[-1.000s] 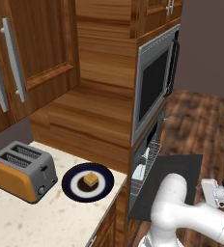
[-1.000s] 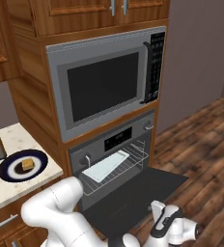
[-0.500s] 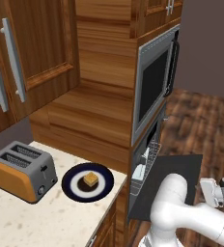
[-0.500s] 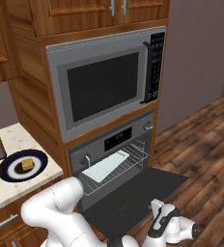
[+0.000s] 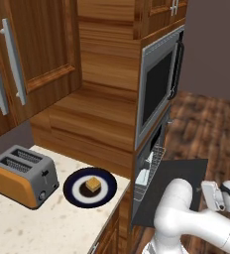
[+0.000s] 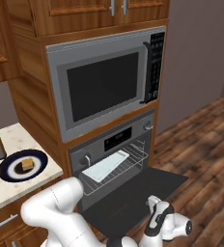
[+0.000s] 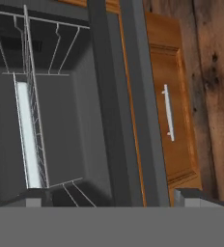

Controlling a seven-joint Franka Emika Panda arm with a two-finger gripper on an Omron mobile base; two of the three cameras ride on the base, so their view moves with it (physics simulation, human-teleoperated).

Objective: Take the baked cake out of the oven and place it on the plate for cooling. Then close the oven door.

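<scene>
The baked cake [image 5: 92, 184] [image 6: 27, 164], a small tan block, lies in the middle of the navy-rimmed plate [image 5: 72, 191] [image 6: 7, 171] on the counter left of the oven [image 6: 115, 140] [image 5: 154, 158]. Hinged down flat, the oven door [image 6: 133, 195] [image 5: 179, 181] leaves the wire racks and a pale tray [image 6: 105, 165] [image 7: 28, 144] in sight. My gripper [image 6: 154, 223] [image 5: 213, 196] [image 7: 112, 200] hangs low by the door's front edge, open, with nothing between its fingertips [image 7: 36, 197]. In the hand view it faces the oven cavity.
A microwave [image 6: 104, 87] [image 5: 159, 82] sits above the oven. An orange and grey toaster [image 5: 23, 176] stands left of the plate. Beside the oven, low down, is a wooden drawer front with a silver handle [image 7: 168, 113]. Wooden floor spreads to the right.
My hand has drifted slightly toward the open oven door. The cake, the plate and the door are as before.
</scene>
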